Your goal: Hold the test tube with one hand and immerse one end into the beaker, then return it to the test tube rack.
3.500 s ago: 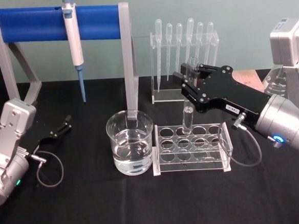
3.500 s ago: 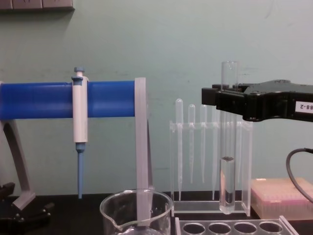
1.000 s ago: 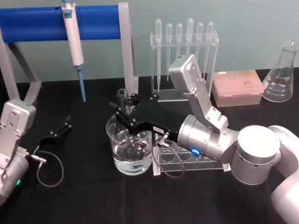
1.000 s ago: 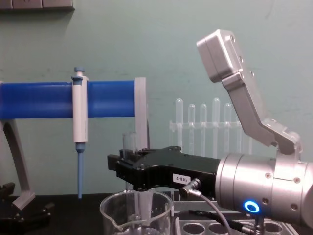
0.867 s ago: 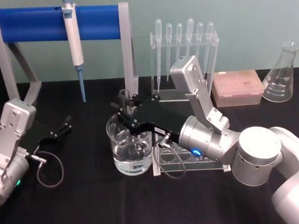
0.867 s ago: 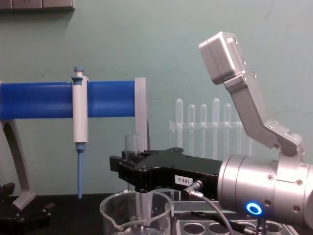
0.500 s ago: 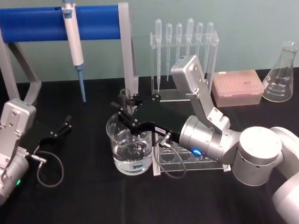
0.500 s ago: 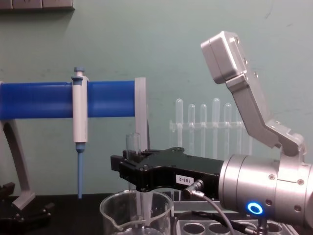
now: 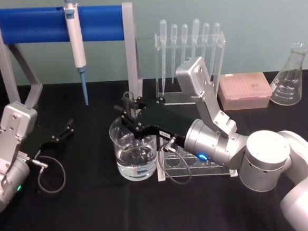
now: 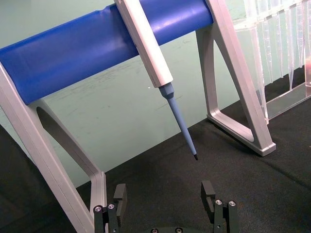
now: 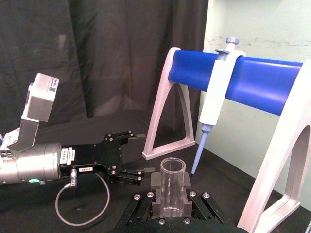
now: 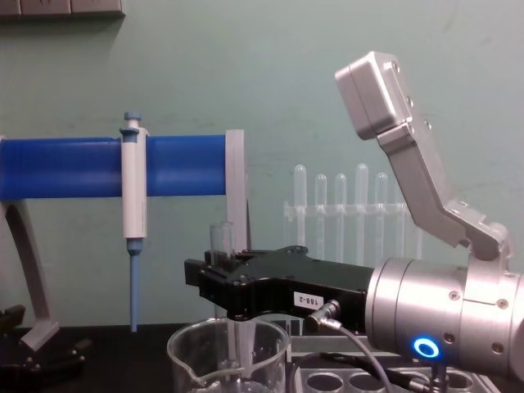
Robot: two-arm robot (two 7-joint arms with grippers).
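Note:
My right gripper (image 9: 126,113) hangs over the beaker (image 9: 122,149), shut on the test tube (image 9: 130,100), which stands upright. In the chest view the tube's open rim (image 12: 219,241) sticks up above the black fingers (image 12: 205,278). Its lower part drops inside the beaker (image 12: 196,360), which holds clear water; I cannot tell how deep the tip sits. The right wrist view has the tube (image 11: 173,177) clamped between the pads. My left gripper (image 9: 63,132) rests open on the black table at the left, and its open fingers (image 10: 119,198) have nothing between them.
A clear rack with round holes (image 9: 201,150) stands right of the beaker. Behind are a pipette stand (image 9: 189,55), a pink tip box (image 9: 245,90) and a flask (image 9: 292,84). A micropipette (image 9: 74,39) hangs on the blue-barred frame (image 9: 31,26) at the back left.
Since the earliest frames my right gripper has carried the tube left from above the rack to the beaker and lowered it in. Over the last second it has hardly moved. The left arm stayed still.

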